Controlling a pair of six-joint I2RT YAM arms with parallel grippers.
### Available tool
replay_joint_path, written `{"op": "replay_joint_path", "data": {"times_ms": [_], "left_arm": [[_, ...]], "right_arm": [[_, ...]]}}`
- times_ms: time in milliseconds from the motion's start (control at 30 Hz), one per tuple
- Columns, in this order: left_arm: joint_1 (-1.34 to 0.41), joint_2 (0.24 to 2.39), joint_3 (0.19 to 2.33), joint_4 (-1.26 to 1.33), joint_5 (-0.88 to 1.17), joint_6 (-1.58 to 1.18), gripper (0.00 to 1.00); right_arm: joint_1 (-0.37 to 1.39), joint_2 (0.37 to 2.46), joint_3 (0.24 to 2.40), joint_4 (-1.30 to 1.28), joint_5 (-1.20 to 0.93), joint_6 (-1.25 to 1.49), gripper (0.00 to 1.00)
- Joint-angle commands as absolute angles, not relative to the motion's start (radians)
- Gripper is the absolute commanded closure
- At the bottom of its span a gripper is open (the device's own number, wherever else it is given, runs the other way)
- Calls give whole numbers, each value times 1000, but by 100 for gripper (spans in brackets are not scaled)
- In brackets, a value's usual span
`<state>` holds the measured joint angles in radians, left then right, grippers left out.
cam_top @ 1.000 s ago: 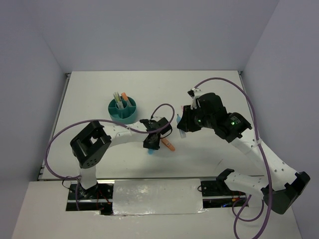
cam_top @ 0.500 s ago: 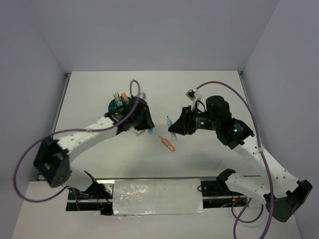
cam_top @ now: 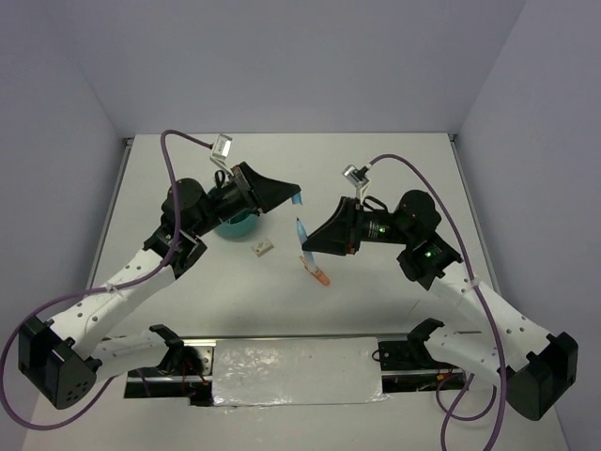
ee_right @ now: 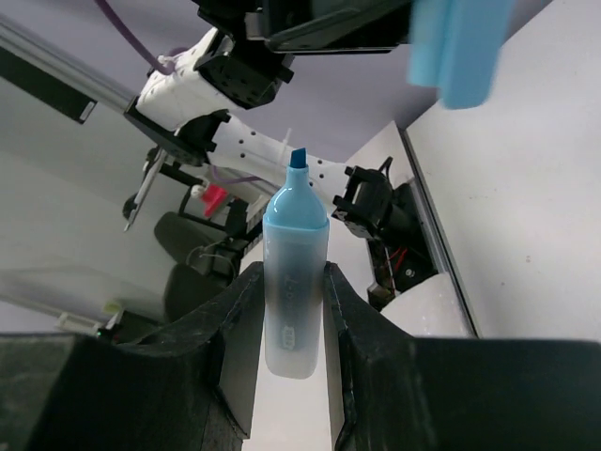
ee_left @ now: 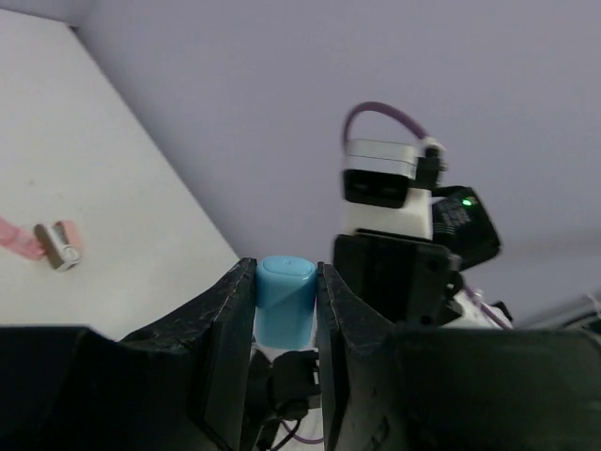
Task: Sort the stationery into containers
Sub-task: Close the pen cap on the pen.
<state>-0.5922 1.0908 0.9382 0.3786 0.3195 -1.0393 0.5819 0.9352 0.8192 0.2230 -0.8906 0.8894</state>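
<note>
**Top external view: cap and marker face off in mid-air**

Both arms are up off the bench [cam_top: 394, 169], noses pointed at each other over the middle. The left pincer [cam_top: 294, 195] has its 2 fingers closed tight on a blue cap [cam_top: 299, 201]. The left wrist view confirms it, with the cap squeezed between both pads and its closed end poking out. Just beside it, the right pincer [cam_top: 307, 241] is clamped on a blue marker [cam_top: 301, 228]. From the right wrist camera the marker stands bare-tipped, nib out past the fingers, and the cap hangs close above and to the right.

Why hold them like this? My read is that it's a 2-handed recap. One arm steadies the body, the other lines up the cap, so the marker goes away closed. The cap looks near the nib but not yet on it, and I can't tell how well they line up.

Down below, 1 orange marker [cam_top: 318, 273] lies on the bench under the right pincer. A whitish piece [cam_top: 262, 248] sits nearby to its left. The teal organizer [cam_top: 237, 225] is half hidden behind the left arm, so its contents can't be read from here. At least 3 items are unsorted.
</note>
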Motion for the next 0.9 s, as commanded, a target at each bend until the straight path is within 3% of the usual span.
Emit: {"op": "replay_joint_path", "data": {"times_ms": [0, 867], "left_arm": [[-591, 1065, 946, 575, 423, -1106, 100], [-591, 1042, 876, 698, 465, -1192, 100]], "right_arm": [[580, 948, 804, 435, -937, 995, 100], [534, 976, 825, 377, -919, 937, 100]]}}
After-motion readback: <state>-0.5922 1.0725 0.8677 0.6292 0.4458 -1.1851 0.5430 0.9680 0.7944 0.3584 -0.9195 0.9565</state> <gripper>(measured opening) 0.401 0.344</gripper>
